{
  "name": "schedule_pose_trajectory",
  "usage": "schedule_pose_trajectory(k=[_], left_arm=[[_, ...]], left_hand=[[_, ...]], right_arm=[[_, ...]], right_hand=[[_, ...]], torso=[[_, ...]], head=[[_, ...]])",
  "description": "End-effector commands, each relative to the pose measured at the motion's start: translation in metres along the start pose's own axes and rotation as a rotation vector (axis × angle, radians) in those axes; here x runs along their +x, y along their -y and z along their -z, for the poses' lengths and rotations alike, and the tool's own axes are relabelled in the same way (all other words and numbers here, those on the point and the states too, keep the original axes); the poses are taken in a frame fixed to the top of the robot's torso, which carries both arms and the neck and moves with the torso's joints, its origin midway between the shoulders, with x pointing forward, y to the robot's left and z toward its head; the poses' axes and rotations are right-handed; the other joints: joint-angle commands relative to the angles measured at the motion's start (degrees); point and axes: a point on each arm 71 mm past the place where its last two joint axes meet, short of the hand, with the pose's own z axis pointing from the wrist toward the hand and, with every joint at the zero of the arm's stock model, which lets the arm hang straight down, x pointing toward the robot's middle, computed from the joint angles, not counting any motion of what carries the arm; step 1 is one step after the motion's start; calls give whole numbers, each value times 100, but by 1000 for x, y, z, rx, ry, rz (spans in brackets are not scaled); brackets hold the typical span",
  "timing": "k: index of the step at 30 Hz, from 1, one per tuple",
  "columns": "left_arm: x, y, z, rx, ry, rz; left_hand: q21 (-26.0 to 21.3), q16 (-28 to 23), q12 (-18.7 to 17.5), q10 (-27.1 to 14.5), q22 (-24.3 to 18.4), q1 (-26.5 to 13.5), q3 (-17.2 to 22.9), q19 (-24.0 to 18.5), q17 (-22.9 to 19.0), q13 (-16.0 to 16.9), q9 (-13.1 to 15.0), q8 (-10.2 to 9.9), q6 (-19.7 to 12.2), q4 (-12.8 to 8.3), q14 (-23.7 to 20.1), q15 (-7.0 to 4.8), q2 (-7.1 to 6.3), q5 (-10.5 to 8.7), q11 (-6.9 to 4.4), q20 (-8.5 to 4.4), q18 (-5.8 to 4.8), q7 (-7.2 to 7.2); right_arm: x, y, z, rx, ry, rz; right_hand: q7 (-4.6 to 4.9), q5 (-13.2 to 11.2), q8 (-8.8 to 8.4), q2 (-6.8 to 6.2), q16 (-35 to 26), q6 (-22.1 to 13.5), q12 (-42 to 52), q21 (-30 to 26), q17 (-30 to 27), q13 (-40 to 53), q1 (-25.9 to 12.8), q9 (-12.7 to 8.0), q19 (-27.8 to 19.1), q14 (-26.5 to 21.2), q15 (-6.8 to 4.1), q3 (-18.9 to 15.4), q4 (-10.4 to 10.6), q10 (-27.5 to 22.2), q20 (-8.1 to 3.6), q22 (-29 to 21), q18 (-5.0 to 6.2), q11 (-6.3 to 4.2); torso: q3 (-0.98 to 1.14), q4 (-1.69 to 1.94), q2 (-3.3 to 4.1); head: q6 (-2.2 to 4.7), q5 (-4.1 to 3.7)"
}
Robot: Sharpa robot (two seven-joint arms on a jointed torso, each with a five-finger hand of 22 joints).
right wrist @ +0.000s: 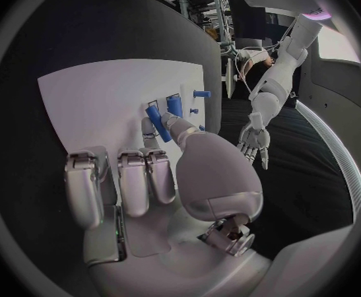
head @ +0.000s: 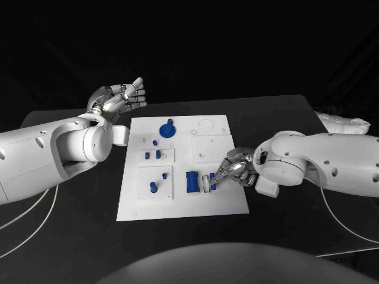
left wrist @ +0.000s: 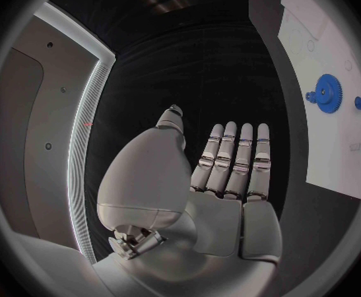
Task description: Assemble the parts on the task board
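The white task board [head: 181, 204] lies in the middle of the black table. A blue gear [head: 167, 129] sits near its far end, also seen as the gear [left wrist: 326, 102] on the board [left wrist: 325, 53]. Small blue pegs [head: 153, 155] stand mid-board, and a blue block [head: 192, 181] lies nearer me. My right hand [head: 233, 171] hovers over the board's right side beside that block. It pinches a long blue part [right wrist: 154, 121] between thumb and a finger; my right hand [right wrist: 164, 178] has its other fingers curled. My left hand [head: 121, 97] is raised off the board's far left corner, fingers [left wrist: 233, 158] straight, holding nothing.
A white crumpled thing [head: 343, 124] lies at the table's right far edge. Pale cables [head: 27, 219] trail over the table on the left. The blue block [right wrist: 174, 104] and the small pegs [right wrist: 200, 94] stand on the board to the left of the pinched part.
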Motion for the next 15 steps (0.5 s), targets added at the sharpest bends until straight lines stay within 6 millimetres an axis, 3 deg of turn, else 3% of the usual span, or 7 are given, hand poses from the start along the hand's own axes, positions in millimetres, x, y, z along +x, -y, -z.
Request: schedule_pose_trajectory(k=[1,15], left_arm=[[2,1,0,6,-17,9],[1,1,0,6,-15,8]], left_hand=[[-35,37,32,-27,-9,3,13,-10,-9,-3,-7,26,-31,5,-39,-8,68,32,-5,-2,-28,117],[-34,43,36,-28,-15,6,12,-10,-16,-3,-7,29,-33,4,-40,-8,72,33,-5,-2,-28,117]], right_arm=[[3,2,-1,39,-39,26],[6,-1,-6,66,-52,60]], right_hand=[[19,-40,-49,-37,24,-55,26,26,1510,1507,12,-33,611,607,34,-43,17,614,29,1509,-38,51],[53,-61,-70,-44,24,-53,26,26,1510,1507,-3,-70,611,607,51,-69,38,614,41,1509,-38,81]], torso=[[-1,0,2],[3,-1,-8]], head=[[0,-7],[0,-5]])
